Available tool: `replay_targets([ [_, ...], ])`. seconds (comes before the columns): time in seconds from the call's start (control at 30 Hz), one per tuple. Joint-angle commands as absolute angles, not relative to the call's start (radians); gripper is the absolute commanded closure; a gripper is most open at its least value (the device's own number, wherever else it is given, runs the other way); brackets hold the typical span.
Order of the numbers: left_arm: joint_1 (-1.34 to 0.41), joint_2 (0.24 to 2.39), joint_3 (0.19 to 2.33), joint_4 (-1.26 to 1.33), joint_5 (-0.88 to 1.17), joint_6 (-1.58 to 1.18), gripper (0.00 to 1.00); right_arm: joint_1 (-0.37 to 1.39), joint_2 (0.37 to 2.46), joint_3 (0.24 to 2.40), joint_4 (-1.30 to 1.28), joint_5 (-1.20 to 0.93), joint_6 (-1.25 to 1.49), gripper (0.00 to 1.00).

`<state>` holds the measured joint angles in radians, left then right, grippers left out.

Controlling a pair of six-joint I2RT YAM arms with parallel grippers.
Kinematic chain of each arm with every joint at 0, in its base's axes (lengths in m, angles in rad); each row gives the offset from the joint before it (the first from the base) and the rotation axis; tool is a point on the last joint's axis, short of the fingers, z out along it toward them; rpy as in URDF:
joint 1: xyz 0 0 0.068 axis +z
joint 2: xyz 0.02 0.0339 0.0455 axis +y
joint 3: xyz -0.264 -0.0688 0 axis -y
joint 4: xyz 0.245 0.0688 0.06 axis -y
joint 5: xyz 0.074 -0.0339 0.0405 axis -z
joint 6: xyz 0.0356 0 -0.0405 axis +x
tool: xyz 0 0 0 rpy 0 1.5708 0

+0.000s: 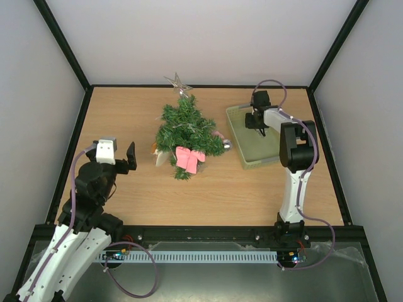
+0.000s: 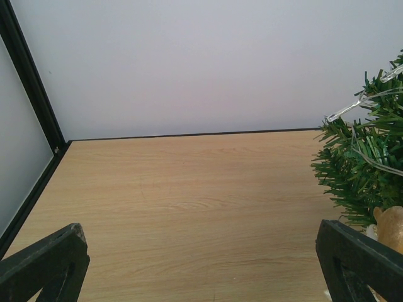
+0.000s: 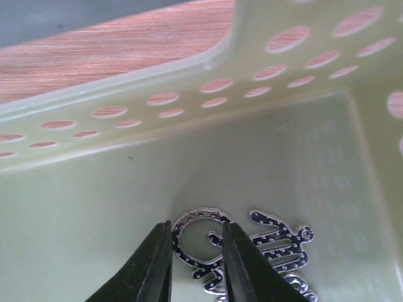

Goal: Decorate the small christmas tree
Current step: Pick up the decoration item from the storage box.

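Right wrist view: your right gripper (image 3: 196, 226) is partly open over a silver ornament (image 3: 277, 242), not yet hung, in the basket (image 3: 126, 135). Your left gripper (image 2: 198, 229) is waiting wide open beside the mid-table small christmas tree (image 1: 186, 129), already wearing star (image 1: 178, 83) and bow (image 1: 189, 158).

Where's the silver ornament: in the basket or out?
In. The silver ornament lies flat on the basket floor, below its perforated wall; right gripper jaws straddle its ring.
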<state>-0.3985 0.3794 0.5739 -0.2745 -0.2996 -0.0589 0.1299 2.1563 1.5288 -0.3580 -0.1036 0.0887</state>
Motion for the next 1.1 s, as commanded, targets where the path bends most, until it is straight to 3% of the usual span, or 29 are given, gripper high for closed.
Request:
replay_targets([
  [0.0,-0.400,0.374,0.567,-0.246,-0.312,-0.049,0.00,0.153,2.122,1.498,-0.377,-0.079,0.067,0.86],
  [0.17,-0.400,0.369,0.567,-0.247,-0.309,-0.051,0.00,0.174,2.055,1.457,-0.374,-0.105,0.071,0.98],
  [0.33,-0.400,0.366,0.566,-0.247,-0.307,-0.051,0.00,0.183,1.961,1.415,-0.375,-0.185,0.090,0.98],
  [0.53,-0.402,0.365,0.566,-0.248,-0.304,-0.051,0.00,0.164,1.935,1.438,-0.447,-0.180,0.111,0.72],
  [0.63,-0.402,0.364,0.567,-0.247,-0.308,-0.051,0.00,0.148,1.932,1.406,-0.427,-0.176,0.114,0.51],
  [0.77,-0.402,0.364,0.567,-0.247,-0.305,-0.050,0.00,0.123,1.976,1.407,-0.433,-0.166,0.125,0.38],
  [1.07,-0.402,0.365,0.565,-0.244,-0.304,-0.049,0.00,0.122,2.005,1.398,-0.399,-0.072,0.238,0.39],
])
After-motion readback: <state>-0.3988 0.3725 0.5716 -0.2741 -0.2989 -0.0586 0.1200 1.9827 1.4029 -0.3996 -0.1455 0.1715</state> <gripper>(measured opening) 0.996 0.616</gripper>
